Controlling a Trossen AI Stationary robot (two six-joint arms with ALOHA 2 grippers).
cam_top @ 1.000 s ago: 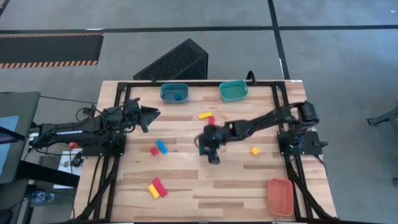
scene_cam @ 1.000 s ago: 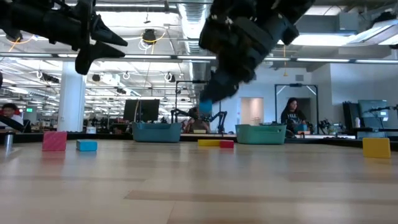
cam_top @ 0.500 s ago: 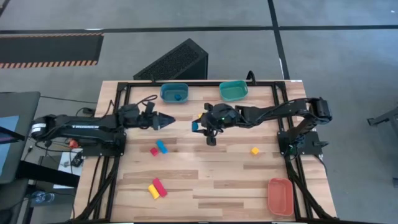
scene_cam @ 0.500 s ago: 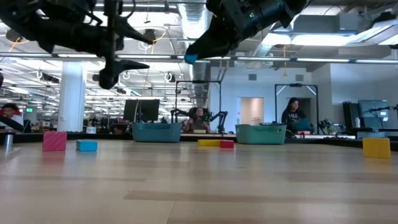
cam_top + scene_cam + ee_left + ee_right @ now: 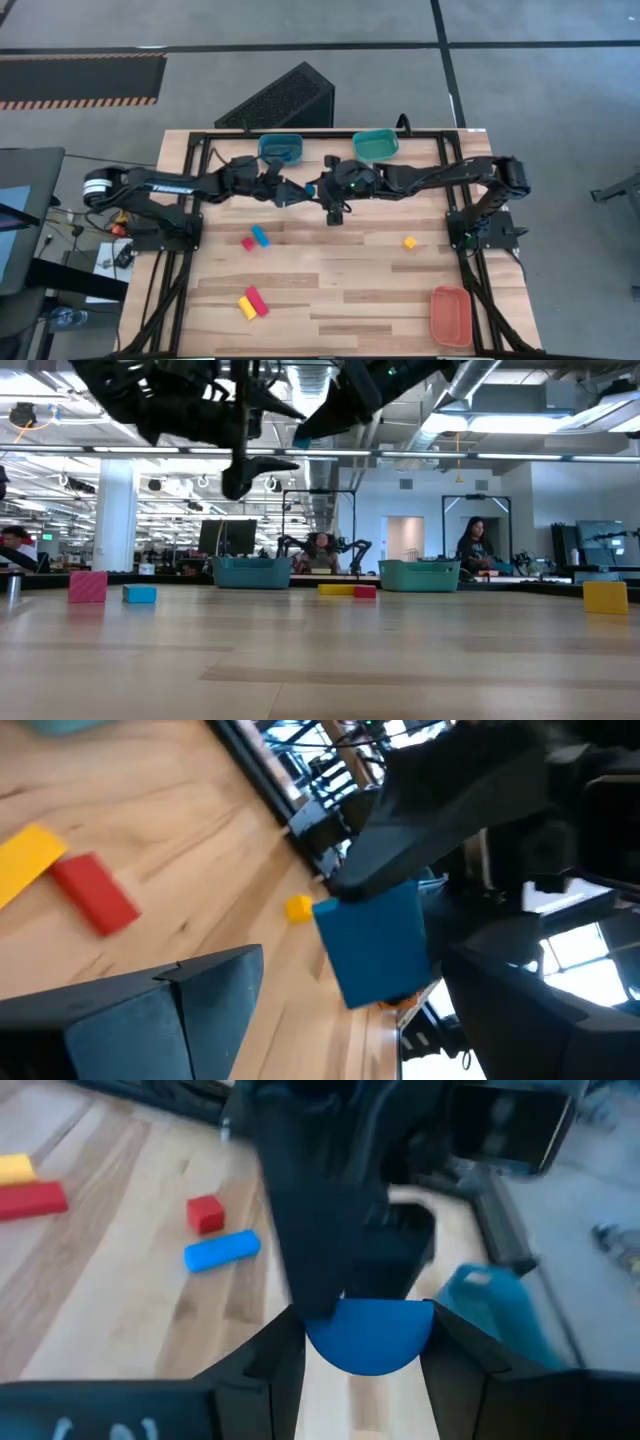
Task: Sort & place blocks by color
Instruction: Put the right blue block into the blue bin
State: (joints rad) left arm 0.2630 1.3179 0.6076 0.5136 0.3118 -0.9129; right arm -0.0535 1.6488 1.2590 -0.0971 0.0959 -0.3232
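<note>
A pale wooden worktop (image 5: 330, 290) stands on a grey floor (image 5: 540, 90) crossed by dark lines. At ten o'clock lies a black-and-orange striped mat (image 5: 80, 80). Beyond, an open hall shows ceiling lights (image 5: 480, 457), a white column (image 5: 116, 520), and a seated person (image 5: 474, 548).

Both arms reach inward from opposite sides of the table and meet near the middle of its far edge, raised above the surface.

Right gripper (image 5: 312, 190): the arm runs from its base at the right edge, elbow raised, forearm stretched toward the left. Its fingers (image 5: 268, 1360) are closed on a blue block (image 5: 375, 942), held clear of the table.

Left gripper (image 5: 293, 191): the arm extends from the left edge, nearly straight. Its fingers (image 5: 165, 1010) are spread apart, one on each side of the block, with the tips just beside the right gripper.
</note>
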